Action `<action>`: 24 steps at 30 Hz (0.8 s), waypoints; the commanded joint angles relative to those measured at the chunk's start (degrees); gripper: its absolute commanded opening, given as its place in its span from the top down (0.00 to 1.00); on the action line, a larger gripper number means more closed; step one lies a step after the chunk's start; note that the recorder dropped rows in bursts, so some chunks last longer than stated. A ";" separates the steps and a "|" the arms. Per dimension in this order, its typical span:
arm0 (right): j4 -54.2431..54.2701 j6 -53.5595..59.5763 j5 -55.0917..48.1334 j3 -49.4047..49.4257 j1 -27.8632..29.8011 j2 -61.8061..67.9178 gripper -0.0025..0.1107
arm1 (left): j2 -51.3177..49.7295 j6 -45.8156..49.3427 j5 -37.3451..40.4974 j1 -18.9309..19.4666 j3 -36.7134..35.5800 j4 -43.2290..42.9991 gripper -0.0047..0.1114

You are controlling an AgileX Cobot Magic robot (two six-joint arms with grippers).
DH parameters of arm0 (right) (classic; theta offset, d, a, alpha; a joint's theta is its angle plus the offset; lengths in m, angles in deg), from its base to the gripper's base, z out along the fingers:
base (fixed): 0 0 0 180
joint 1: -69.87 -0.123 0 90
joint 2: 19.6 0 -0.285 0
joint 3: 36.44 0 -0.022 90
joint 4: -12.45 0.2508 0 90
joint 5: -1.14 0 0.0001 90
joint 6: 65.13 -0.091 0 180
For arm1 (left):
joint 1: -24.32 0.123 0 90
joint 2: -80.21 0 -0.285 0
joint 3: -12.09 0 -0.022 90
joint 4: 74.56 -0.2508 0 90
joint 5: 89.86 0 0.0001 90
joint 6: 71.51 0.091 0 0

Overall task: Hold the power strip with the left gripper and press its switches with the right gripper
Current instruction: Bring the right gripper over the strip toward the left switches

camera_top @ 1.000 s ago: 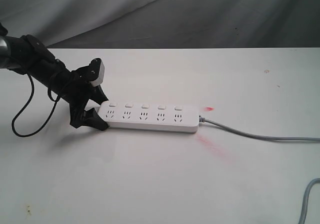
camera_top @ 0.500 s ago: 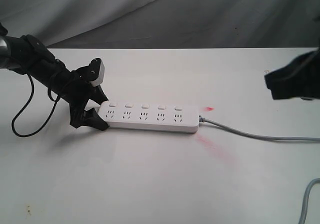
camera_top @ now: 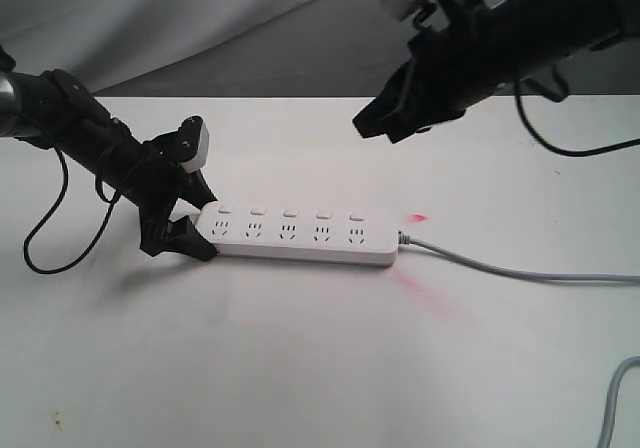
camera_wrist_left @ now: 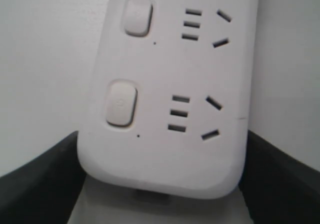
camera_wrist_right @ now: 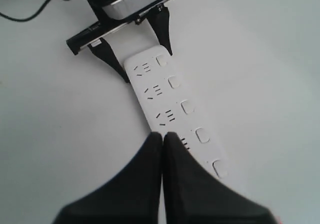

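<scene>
Left tool (camera_top: 197,224) is clamped on the power strip (camera_top: 300,234): its two black fingers (camera_wrist_left: 40,189) press against the long sides of the strip's rounded end at 9 o'clock, which the left wrist view shows up close. The right tool (camera_top: 366,126) has its fingers (camera_wrist_right: 145,184) shut tight into one blunt tip and holds nothing. In the exterior view it hangs in the air toward 1 o'clock from the strip, well apart from it, with the tip pointing down toward 8 o'clock. In the right wrist view that tip overlaps the strip in the picture, but no contact shows. The strip lies flat on the white counter (camera_top: 300,378), near the middle and a little toward 9 o'clock, with its long axis running from 9 to 3 o'clock. Its five switches (camera_top: 289,212) sit in a row along the 12 o'clock edge, one above each socket, and none is being touched. A thin grey cord (camera_top: 500,266) leaves the 3 o'clock end and runs off toward 3 o'clock. Two faint red smudges (camera_top: 425,293) mark the counter near that end, one at 1 o'clock of the cord's exit and one at 5 o'clock. A black cable (camera_top: 40,243) loops down from the left arm at 9 o'clock.
</scene>
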State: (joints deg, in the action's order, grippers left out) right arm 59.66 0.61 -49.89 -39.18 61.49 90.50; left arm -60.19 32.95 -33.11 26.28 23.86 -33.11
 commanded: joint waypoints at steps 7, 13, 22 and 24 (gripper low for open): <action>-0.12 7.39 7.80 -10.31 -6.51 16.67 0.98 | -2.08 -0.53 0.21 -0.19 -0.98 -1.98 0.41; 2.92 10.95 11.42 -15.15 -9.08 22.80 0.98 | -2.08 -0.53 0.21 -0.19 -0.98 -1.98 0.41; 3.14 10.95 11.37 -28.82 -11.25 32.45 0.98 | -2.08 -0.53 0.21 -0.19 -0.98 -1.98 0.41; 3.34 10.95 11.37 -29.91 -11.71 33.63 0.98 | -2.08 -0.53 0.21 -0.19 -0.98 -1.98 0.41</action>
State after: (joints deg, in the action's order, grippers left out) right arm 62.02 11.01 -38.58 -67.04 50.41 122.44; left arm -60.19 33.18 -33.11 26.28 23.86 -32.95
